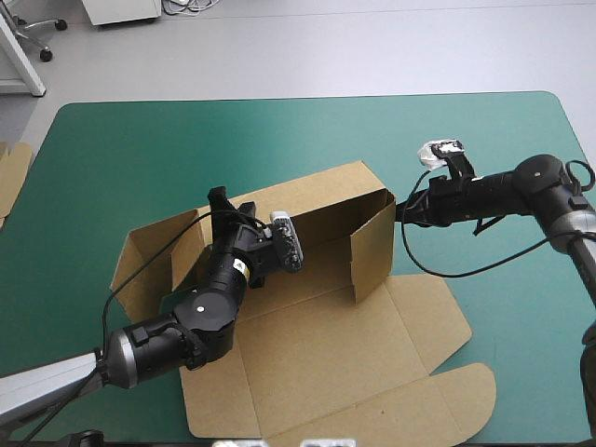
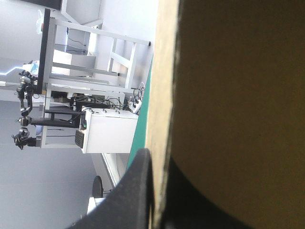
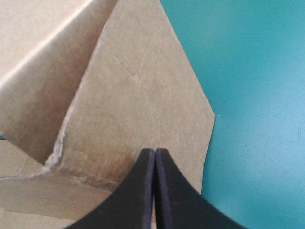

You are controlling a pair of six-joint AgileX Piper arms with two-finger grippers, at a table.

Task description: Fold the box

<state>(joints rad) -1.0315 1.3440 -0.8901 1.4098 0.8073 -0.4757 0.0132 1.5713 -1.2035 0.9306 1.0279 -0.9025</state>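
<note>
Box [image 1: 317,345] is sitting mid-frame on the teal-green worktop [image 1: 140,158], part folded: the base is lying flat and the long back wall [image 1: 317,200] is standing up. The right end flap [image 1: 372,251] is swung inward and the left end flap [image 1: 149,261] is leaning outward. The lid panel [image 1: 447,391] with rounded tabs is lying flat toward the lower right. Left arm is coming in from the lower left, and the left pincer [image 1: 221,197] is sitting at the wall's top edge, left of centre. In the wrist view it is gripping the board [image 2: 162,71]: nearly closed, one black finger [image 2: 138,191] on either face, the edge running between them. Right arm is reaching in from the right, and the right pincer [image 1: 402,210] is meeting the box at the wall's upper right corner. Its wrist view is showing the fingers [image 3: 143,191] pressed together in a point, nothing between them, the tip [image 3: 155,151] lying over the brown flap [image 3: 143,86]. Spare board [image 1: 14,172] is poking in at the worktop's left edge.
</note>
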